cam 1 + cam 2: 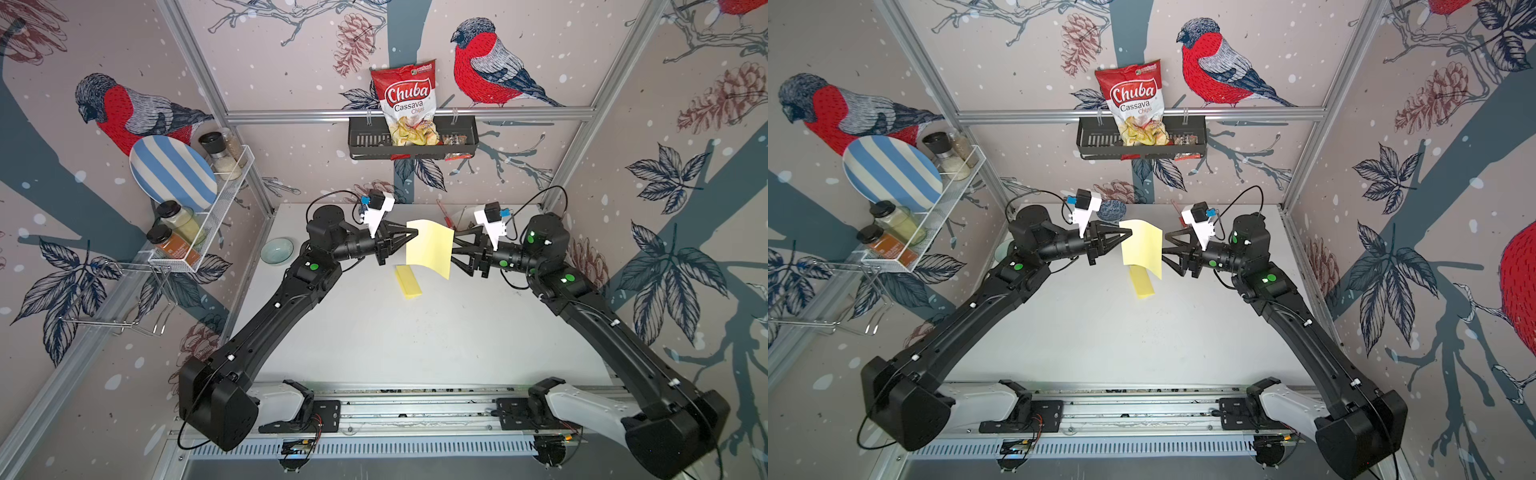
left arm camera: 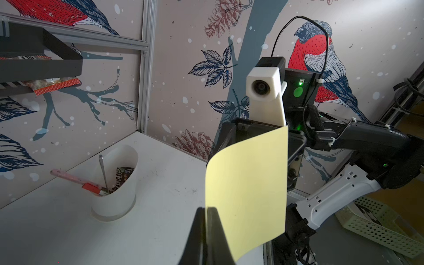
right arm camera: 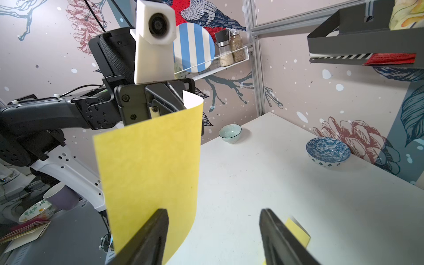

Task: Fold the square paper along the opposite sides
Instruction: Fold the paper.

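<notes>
Two arms meet above the far middle of the white table [image 1: 395, 340]. A wide bare stretch of tabletop lies on their near side. Along the far edge stand a pale teal bowl [image 1: 277, 250] at the left corner, a blue patterned bowl [image 1: 1112, 210] and a white cup [image 2: 117, 183] near the back wall, all well apart from the grippers.

The square paper [image 1: 430, 247] is lifted clear of the table, between the two grippers. It stands upright, bowed about an up-down axis, so one yellow face turns toward the right wrist camera. Being square, it shows no long axis. Below it on the table lies a folded yellow strip [image 1: 408, 282], its long axis running roughly near to far.

The left gripper [image 2: 207, 213] is clenched on the paper's edge nearest it, the sheet pinched between its pressed-together fingers [image 2: 215, 229]. The right gripper [image 1: 455, 249] stands spread wide at the opposite edge. In the right wrist view the sheet rises just beyond one finger [image 3: 156, 231], and nothing sits clamped between its jaws.
</notes>
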Available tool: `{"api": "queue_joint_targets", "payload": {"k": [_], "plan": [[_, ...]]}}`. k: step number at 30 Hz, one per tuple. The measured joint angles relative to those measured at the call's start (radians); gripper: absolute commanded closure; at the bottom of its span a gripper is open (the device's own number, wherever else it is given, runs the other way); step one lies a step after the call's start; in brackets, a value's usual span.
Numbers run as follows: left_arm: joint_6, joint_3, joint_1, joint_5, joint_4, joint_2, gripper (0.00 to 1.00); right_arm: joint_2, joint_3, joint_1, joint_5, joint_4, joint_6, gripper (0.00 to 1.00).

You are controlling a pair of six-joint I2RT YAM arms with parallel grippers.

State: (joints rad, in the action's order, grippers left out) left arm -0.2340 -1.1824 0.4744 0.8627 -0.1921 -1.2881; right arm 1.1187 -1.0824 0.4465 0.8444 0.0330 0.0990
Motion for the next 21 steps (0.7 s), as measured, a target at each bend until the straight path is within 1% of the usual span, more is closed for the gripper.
{"api": "queue_joint_targets", "payload": {"k": [21], "plan": [[0.023, 0.001, 0.0, -0.028, 0.005, -0.003, 1.0, -0.006, -0.006, 0.051, -0.002, 0.029, -0.033, 0.32]]}}
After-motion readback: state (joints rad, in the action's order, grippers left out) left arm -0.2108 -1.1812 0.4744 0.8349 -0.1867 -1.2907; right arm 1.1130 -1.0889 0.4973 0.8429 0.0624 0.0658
